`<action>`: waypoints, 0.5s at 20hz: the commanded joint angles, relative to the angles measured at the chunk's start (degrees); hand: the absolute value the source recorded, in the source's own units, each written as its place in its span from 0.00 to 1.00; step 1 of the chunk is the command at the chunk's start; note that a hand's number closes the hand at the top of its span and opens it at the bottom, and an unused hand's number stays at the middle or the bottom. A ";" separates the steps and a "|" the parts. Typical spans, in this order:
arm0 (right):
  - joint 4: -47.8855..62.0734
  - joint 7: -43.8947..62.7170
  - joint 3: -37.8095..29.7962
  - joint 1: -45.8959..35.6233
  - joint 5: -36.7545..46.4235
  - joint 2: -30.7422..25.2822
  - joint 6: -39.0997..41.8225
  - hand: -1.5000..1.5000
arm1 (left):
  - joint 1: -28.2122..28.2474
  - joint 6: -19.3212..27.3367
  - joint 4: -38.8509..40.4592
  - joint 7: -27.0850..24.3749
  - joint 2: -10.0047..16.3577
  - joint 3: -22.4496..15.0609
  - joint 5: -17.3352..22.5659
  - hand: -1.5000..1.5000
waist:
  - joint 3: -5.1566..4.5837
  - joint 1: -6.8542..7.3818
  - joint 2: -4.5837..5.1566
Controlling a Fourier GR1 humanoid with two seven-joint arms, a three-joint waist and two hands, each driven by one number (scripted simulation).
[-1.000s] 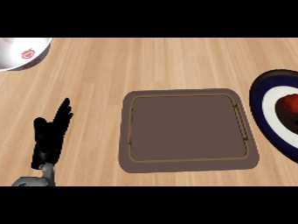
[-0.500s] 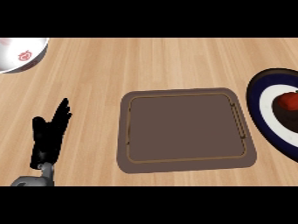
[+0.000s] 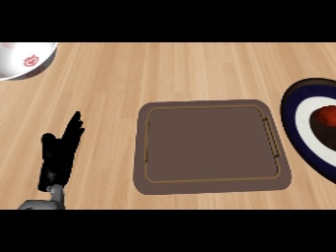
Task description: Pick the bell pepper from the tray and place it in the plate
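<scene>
A red bell pepper [image 3: 332, 114] lies on the dark centre of a round plate [image 3: 302, 141] with a navy rim and white ring, at the right edge of the head view. The brown tray [image 3: 210, 146] in the middle of the wooden counter holds nothing. My left hand [image 3: 57, 156] rests at the lower left, fingers straight and pointing up, well apart from the tray. No right hand shows in the view.
A white bowl [image 3: 14, 59] with red markings sits at the top left corner. Bare wooden counter [image 3: 192, 71] stretches between the bowl, the tray and the plate.
The view has shifted slightly, so the tray and plate show a little further right and less of the plate is visible. The left hand stays where it was.
</scene>
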 commanded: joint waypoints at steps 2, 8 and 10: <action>2.10 -6.68 2.30 2.25 0.57 1.46 -1.40 0.00 | -1.98 -0.19 1.97 0.74 -1.06 1.43 -0.78 0.50 | -0.01 0.07 0.04; 2.04 -4.70 3.77 2.00 1.41 1.09 -5.55 0.00 | -0.12 -1.88 -0.56 1.22 -1.75 1.51 -0.89 0.50 | -0.01 0.12 0.00; 6.97 -4.97 4.56 -0.79 3.73 1.54 -9.54 0.00 | 2.66 -0.37 -3.09 0.11 -2.79 -0.07 -2.38 0.50 | 0.01 0.45 0.04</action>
